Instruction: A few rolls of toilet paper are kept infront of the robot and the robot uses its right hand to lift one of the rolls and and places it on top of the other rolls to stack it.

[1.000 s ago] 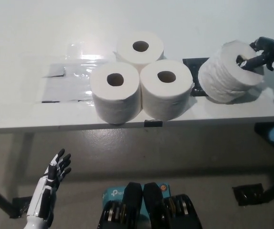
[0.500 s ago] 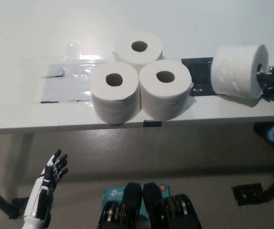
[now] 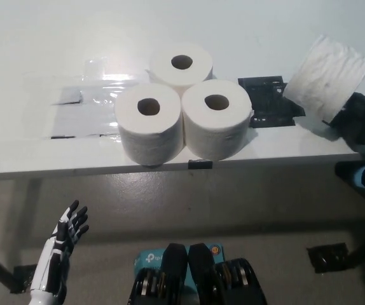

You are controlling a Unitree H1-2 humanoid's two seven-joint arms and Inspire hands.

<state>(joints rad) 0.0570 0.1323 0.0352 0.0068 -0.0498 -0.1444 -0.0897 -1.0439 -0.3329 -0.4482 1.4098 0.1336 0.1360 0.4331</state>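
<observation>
— What sits on the bench (image 3: pixel 36 149)?
— Three upright rolls (image 3: pixel 181 108) clustered at its middle, touching one another, holes facing up; black tape (image 3: pixel 265 105) lies at their three o'clock.
— And the fourth roll (image 3: pixel 329 75)?
— Lifted at two o'clock, tilted on its side, carried by the black right robot hand (image 3: pixel 359 119), which grips its lower end from the right.
— The left robot hand (image 3: pixel 68 230)?
— White, resting at seven o'clock below the bench edge, fingers spread, holding nothing.
</observation>
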